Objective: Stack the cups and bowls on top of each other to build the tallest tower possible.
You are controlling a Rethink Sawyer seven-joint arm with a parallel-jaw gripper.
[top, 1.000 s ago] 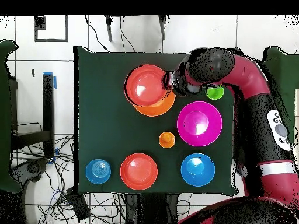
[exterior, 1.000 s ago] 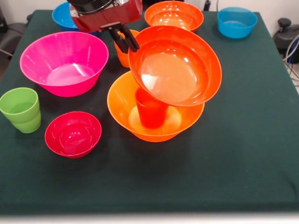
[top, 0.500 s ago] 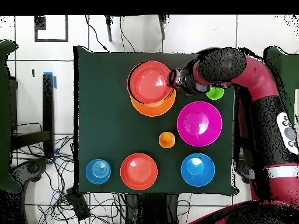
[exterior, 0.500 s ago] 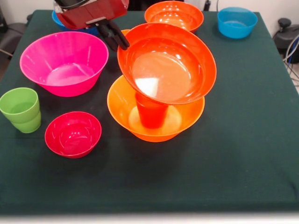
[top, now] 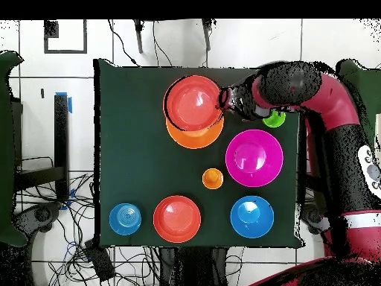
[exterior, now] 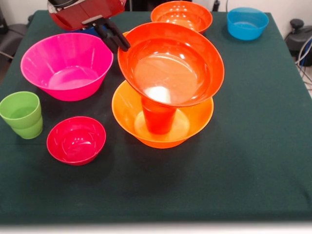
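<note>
The black pincer [exterior: 113, 36] clamps the rim of the glossy red-orange plastic bowl [exterior: 170, 66], holding it tilted in the air above the upright red-orange plastic cup [exterior: 158, 116], which stands inside the wide orange plastic bowl [exterior: 195, 127] at the table's [exterior: 253, 161] middle, likely to settle it level.

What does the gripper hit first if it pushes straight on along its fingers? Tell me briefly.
Most likely the orange bowl or the red-orange cup in it, below the tilted red-orange plastic bowl held in the air. The gripper points down that way; its fingers already clamp the held bowl's rim.
</note>
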